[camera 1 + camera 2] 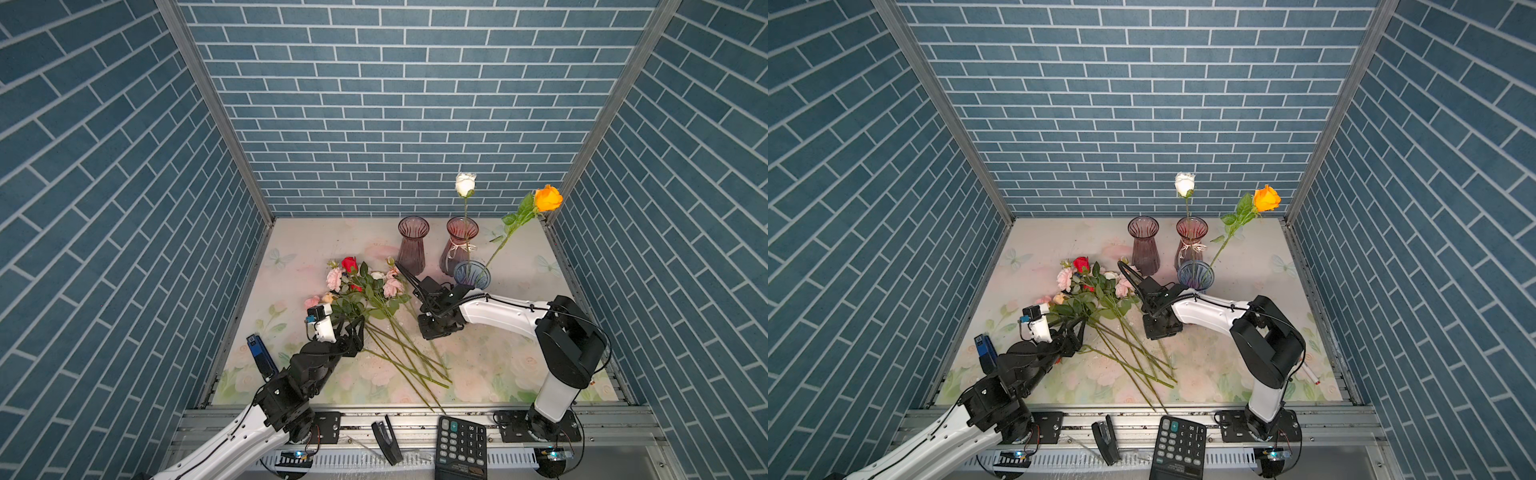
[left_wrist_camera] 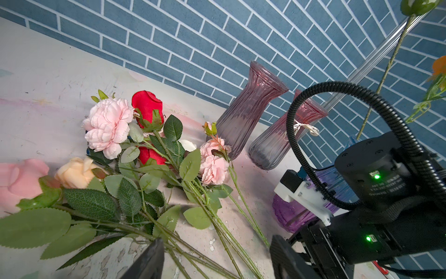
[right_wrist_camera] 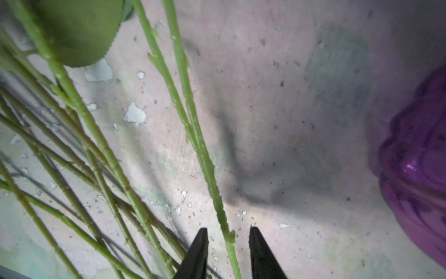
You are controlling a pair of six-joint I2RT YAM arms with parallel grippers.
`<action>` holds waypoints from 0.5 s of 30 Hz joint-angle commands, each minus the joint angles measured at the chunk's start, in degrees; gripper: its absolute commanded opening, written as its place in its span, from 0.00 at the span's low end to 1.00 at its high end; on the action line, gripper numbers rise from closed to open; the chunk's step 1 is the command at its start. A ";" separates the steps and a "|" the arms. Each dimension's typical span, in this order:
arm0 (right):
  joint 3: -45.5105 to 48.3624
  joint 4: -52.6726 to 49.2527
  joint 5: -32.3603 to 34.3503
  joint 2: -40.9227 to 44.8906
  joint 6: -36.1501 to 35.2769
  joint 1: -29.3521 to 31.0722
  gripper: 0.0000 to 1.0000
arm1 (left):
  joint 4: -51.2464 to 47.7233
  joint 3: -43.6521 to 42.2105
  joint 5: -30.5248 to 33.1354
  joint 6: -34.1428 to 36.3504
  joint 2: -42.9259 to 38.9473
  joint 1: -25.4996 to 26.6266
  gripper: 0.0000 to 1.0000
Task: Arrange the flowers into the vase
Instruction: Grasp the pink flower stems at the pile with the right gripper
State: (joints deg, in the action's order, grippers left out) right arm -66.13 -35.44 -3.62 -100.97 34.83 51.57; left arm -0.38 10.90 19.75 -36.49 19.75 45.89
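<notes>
right gripper [image 3: 228,232]: jaws apart, one stem [image 3: 205,164] running lengthwise between the tips, untouched | left gripper [image 2: 214,239]: jaws wide over the heaped flowers [image 1: 365,291] | vase [image 1: 459,275]: just beside right gripper

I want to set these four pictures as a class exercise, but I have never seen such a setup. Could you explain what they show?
Two robot arms work at a flower-patterned table. Each ends in a two-fingered gripper. Two pictures look down from overhead and are nearly alike. The other two come from cameras on the arms' wrists.

A pile of flowers lies on the table. Behind it stand a plain pinkish vase, a ribboned pinkish vase and a bluish vase, which holds a white rose and an orange rose.

The left gripper is open over the stems. The right gripper is open with one stem between its fingers, not yet gripped.
</notes>
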 commanded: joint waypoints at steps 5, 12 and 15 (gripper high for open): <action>-3.88 -5.07 2.03 -5.11 -3.72 0.51 0.27 | 2.41 -0.30 -1.63 0.46 1.87 -2.46 0.69; -3.56 -7.59 2.67 -4.84 -4.56 2.03 0.14 | 4.63 -1.78 -2.59 0.86 -0.16 -3.26 0.67; -5.05 -11.34 3.49 -1.52 -5.44 2.17 0.03 | 4.77 -2.60 -4.57 -0.40 -0.67 -4.43 0.65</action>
State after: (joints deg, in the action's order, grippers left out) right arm -69.25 -40.80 -2.02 -106.17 30.50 53.30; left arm 2.98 9.45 17.28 -36.64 19.68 42.59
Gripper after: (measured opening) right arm 0.059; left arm 0.657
